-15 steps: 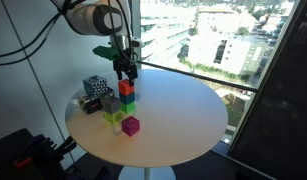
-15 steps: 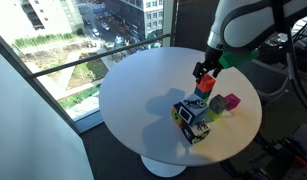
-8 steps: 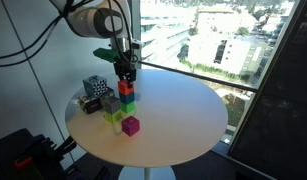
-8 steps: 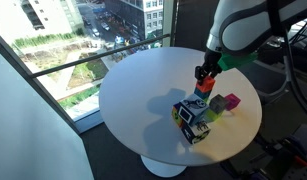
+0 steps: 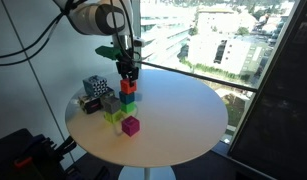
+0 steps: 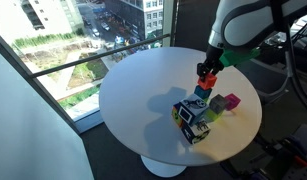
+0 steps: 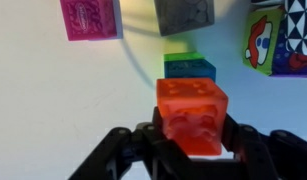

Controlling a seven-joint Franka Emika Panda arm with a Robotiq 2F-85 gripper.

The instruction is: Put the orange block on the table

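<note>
- The gripper (image 7: pixel 193 142) is pinching the orange block (image 7: pixel 193 114), with its two dark fingers (image 7: pixel 143 150) pressing on opposite sides of the cube at the lower centre of the wrist view.
- The orange block is directly over a stack of coloured cubes (image 7: pixel 189 68), whose green and blue top is showing just above it in that frame. Whether the block is touching the stack cannot be told.
- In both exterior views the arm (image 5: pixel 93 18) is reaching down from the top of the frame. The orange block (image 5: pixel 127 87) is up at the top of the stack, well above the table (image 5: pixel 183 110).
- On the pale tabletop in the wrist view, a magenta cube (image 7: pixel 90 18) is lying at the upper left, a grey cube (image 7: pixel 185 14) at the upper centre, and a patterned cube (image 7: pixel 278 38) at the upper right.
- In an exterior view the magenta cube (image 5: pixel 130 125) is resting just below the foot of the stack in the frame.
</note>
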